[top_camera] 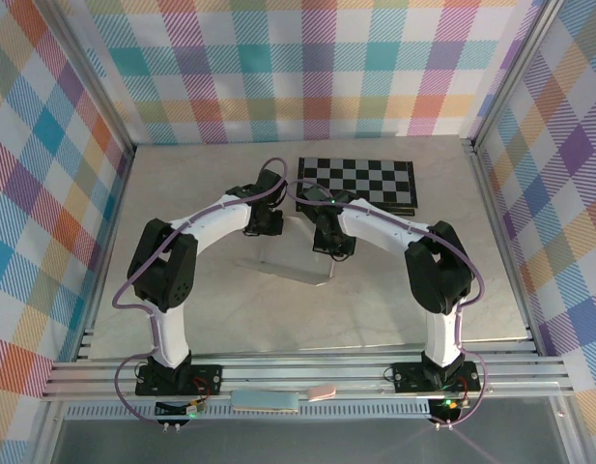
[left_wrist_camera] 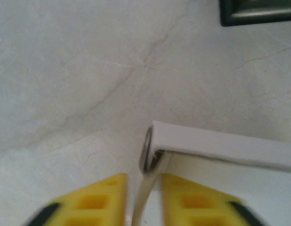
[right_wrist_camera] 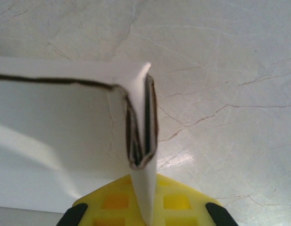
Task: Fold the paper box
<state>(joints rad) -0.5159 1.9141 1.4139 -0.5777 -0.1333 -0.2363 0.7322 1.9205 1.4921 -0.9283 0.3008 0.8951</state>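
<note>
Rails [top_camera: 307, 372] of bare aluminium run along the near edge, where both arm bases are bolted. A flat blue-grey object [top_camera: 267, 401] and a small pink object [top_camera: 322, 391] lie just below them. Beyond is the marbled table [top_camera: 211, 319], and near its middle sits the paper box [top_camera: 296, 271] — white and partly raised. Both arms bend inward and meet over its far side.

The left gripper [left_wrist_camera: 143, 180] straddles a thin upright wall at one corner of the box. Its yellow fingers [left_wrist_camera: 107, 193] stand a little apart with the card between them and a sliver of gap on one side; whether they press the wall I cannot tell. The right gripper [right_wrist_camera: 145, 183] is clamped on the box — its fingers are together on a wall of card beside a doubled, folded corner whose dark cut edges show.

Just behind the grippers the chessboard [top_camera: 360, 181] lies toward the far right of the table, apart from the box. Plaid walls [top_camera: 307, 68] close in the back and sides.
</note>
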